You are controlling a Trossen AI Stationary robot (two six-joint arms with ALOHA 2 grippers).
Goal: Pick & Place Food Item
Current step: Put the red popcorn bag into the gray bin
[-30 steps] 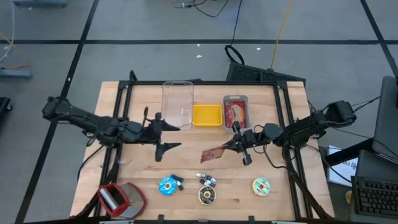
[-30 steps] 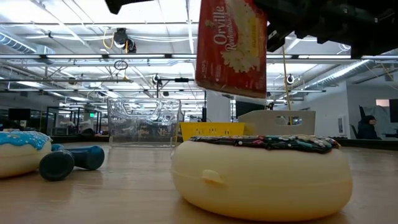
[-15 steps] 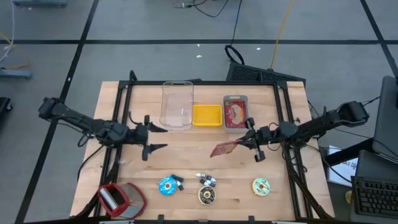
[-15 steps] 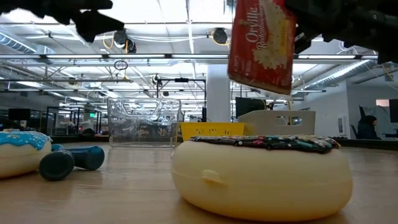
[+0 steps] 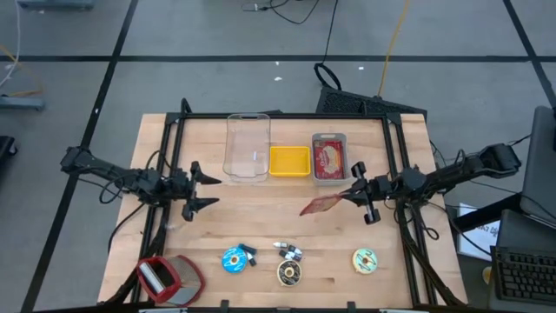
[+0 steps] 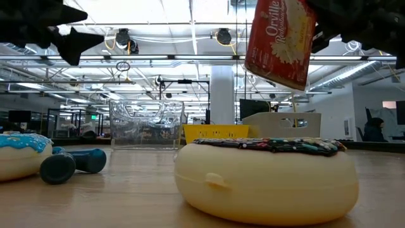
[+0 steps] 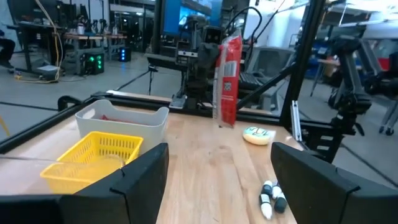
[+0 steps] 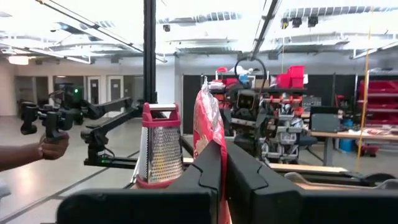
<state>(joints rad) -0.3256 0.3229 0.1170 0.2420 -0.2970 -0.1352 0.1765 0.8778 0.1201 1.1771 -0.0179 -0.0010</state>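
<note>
The wooden table (image 5: 261,217) is spanned by both arms. The red popcorn packet (image 5: 322,205) is held aloft mid-table, just before the grey bin (image 5: 329,158), pinched tight by the right gripper (image 5: 358,193). The left gripper (image 5: 201,191) is spread wide, empty.

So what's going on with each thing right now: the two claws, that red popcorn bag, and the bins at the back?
right gripper: shut on the popcorn bag, above the table
popcorn bag: held off the table, hanging from one end
left gripper: open, empty, over the table's left side
clear bin: upright, looks empty
yellow basket: upright, looks empty
grey tray: holds a red packet
grater: standing upright
</note>
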